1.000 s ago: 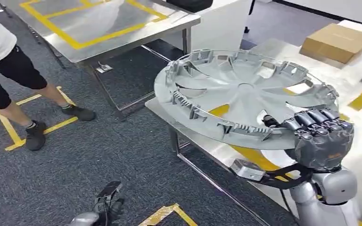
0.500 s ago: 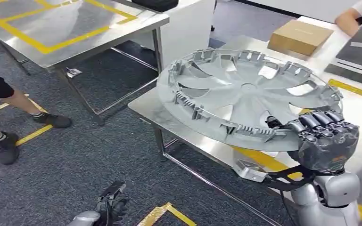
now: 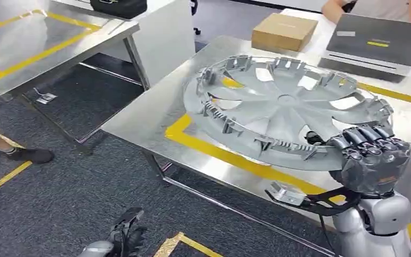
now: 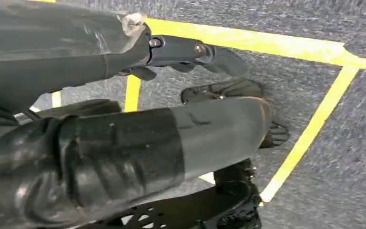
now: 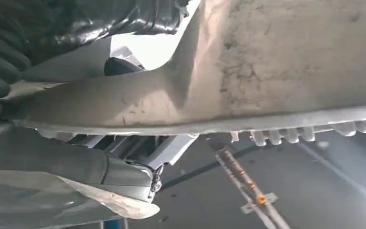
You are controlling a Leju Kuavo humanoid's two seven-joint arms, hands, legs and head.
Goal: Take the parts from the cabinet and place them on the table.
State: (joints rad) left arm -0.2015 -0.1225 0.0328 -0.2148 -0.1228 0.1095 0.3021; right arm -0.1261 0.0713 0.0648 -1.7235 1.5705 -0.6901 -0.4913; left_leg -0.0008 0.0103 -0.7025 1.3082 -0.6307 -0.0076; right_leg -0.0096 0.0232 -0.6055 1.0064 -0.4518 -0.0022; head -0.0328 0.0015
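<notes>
A large silver wheel cover (image 3: 283,110) with curved spokes and clips round its rim hangs inner side up above the steel table (image 3: 155,115). My right hand (image 3: 372,160) grips its near right rim, fingers curled over the edge. In the right wrist view the cover's scuffed grey underside (image 5: 276,62) runs across the picture with my right hand (image 5: 52,143) clamped on its edge. My left hand (image 3: 126,235) hangs low beside my body over the carpet, holding nothing; in the left wrist view its fingers (image 4: 124,157) lie spread and apart.
The steel table carries yellow tape lines (image 3: 230,155). A cardboard box (image 3: 283,30) and a dark laptop (image 3: 382,45) sit at its far side, where a person's arm (image 3: 337,8) reaches in. A second steel table (image 3: 43,43) stands far left. A person's feet (image 3: 27,155) are at left.
The whole view has swung: the table under the cover now fills more of the picture and the far-left table and the person's feet have slid left. My right hand keeps hold of the cover.
</notes>
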